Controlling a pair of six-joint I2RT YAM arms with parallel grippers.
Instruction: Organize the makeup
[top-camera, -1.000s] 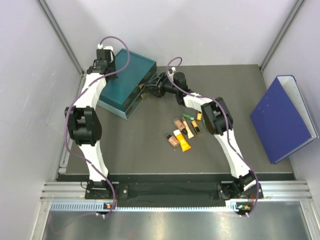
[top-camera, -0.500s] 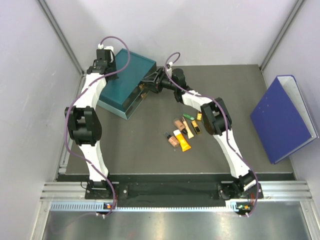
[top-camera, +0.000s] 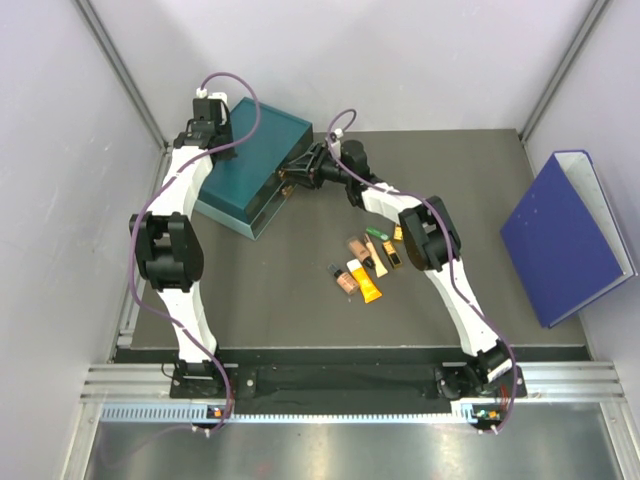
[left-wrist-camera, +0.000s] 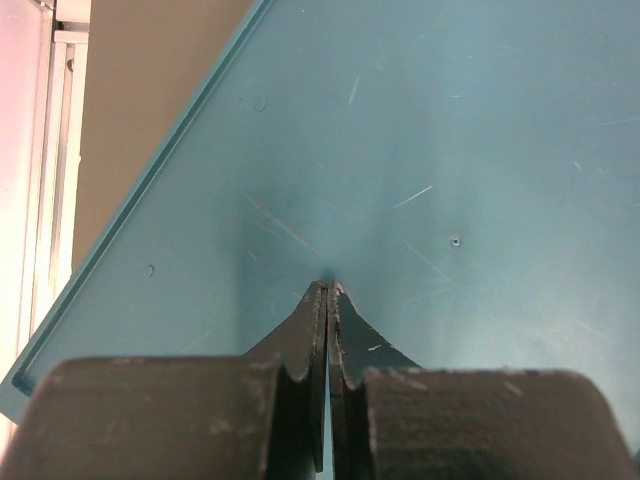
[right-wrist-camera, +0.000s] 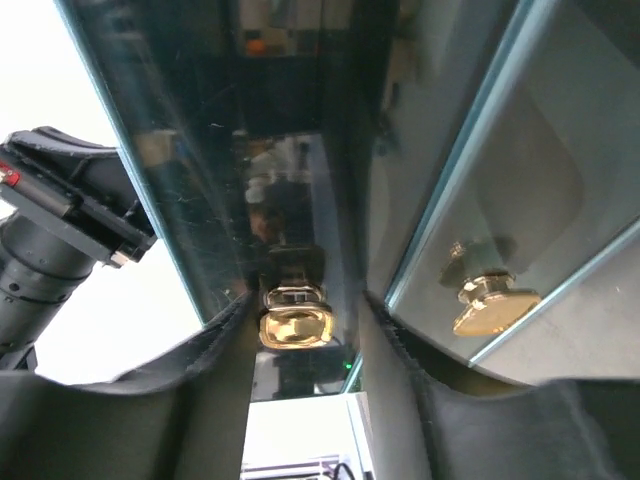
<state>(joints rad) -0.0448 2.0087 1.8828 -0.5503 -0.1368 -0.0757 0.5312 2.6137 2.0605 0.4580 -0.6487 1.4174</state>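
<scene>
The makeup (top-camera: 365, 262), several small tubes and sticks in orange, peach, tan, green and black, lies in a cluster on the dark table mid-centre, away from both grippers. My left gripper (left-wrist-camera: 328, 290) is shut and empty, its tips resting on the top of the teal drawer box (top-camera: 250, 165). My right gripper (top-camera: 291, 175) is at the box's front face. In the right wrist view it (right-wrist-camera: 300, 300) is open, with a gold drawer knob (right-wrist-camera: 296, 326) between its fingers. A second gold knob (right-wrist-camera: 493, 305) sits to the right on the neighbouring drawer front.
A big blue binder (top-camera: 565, 235) leans at the right wall. Grey walls enclose the table at left, back and right. The teal box stands at the back left.
My right gripper has moved left, up to the teal box's front face, and now straddles the knob. The left arm and the makeup have not moved.
</scene>
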